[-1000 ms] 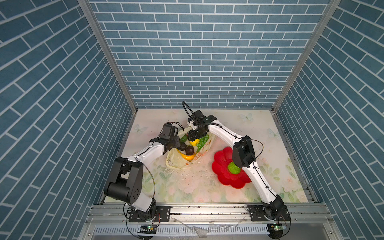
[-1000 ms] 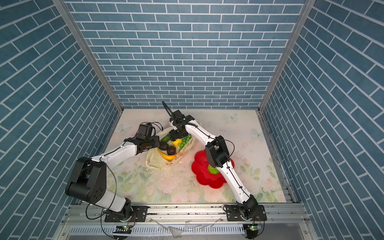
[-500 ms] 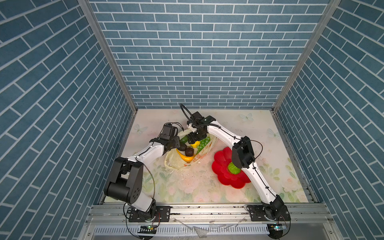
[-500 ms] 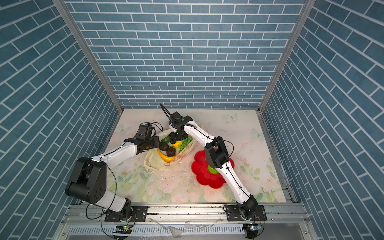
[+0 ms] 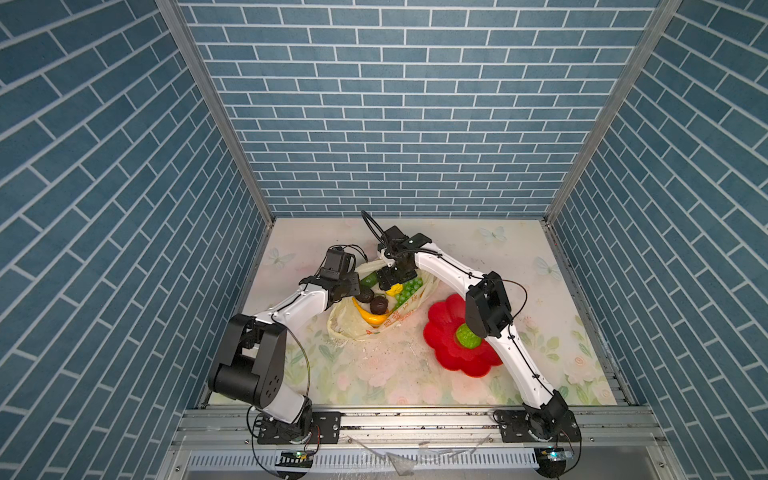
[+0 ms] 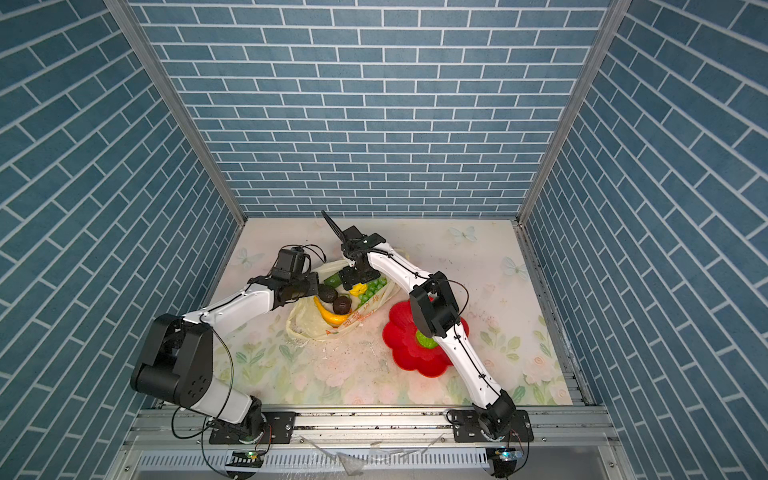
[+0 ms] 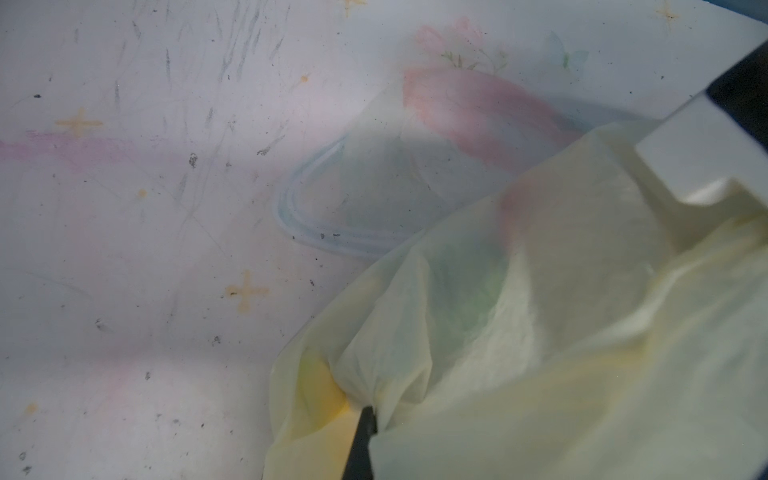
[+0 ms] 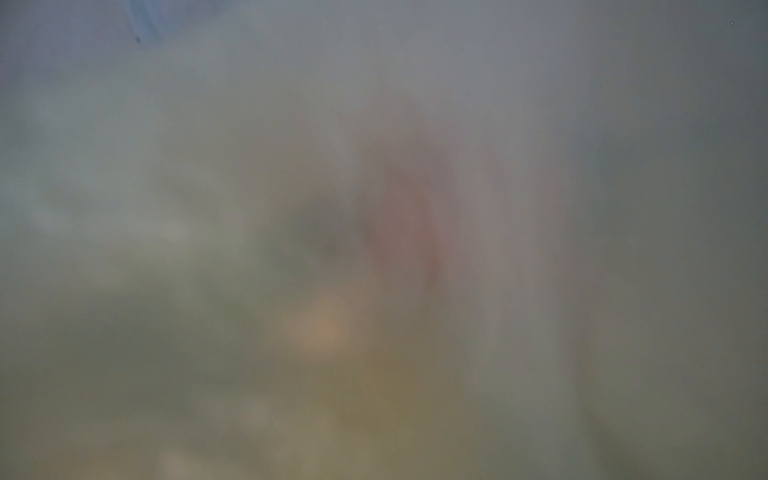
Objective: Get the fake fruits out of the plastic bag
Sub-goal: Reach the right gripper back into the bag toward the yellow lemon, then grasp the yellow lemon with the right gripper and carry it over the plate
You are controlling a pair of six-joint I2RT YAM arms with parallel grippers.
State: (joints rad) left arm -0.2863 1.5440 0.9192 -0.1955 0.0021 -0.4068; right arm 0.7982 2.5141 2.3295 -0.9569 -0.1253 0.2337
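The pale-yellow plastic bag (image 5: pixel 357 330) lies open in both top views. In it are a banana (image 5: pixel 370 318), two dark brown pieces (image 5: pixel 379 305), green grapes (image 5: pixel 405 291), a yellow knobbly ball (image 5: pixel 395 289) and a green round fruit (image 5: pixel 368 280). My left gripper (image 5: pixel 353 286) is shut on the bag's left rim. In the left wrist view the film (image 7: pixel 540 332) bunches at my left gripper (image 7: pixel 368 415). My right gripper (image 5: pixel 390 282) reaches into the bag's mouth just above the yellow ball, and its jaws are open. Bag film (image 8: pixel 374 249) blurs the whole right wrist view.
A red flower-shaped plate (image 5: pixel 444 332) lies right of the bag under my right forearm, and it holds a green knobbly ball (image 5: pixel 467 336). Blue brick walls close in the floral mat (image 5: pixel 395 374) on three sides.
My right gripper has shifted slightly toward the front and lower into the bag's mouth. The left arm keeps its hold and has not moved.
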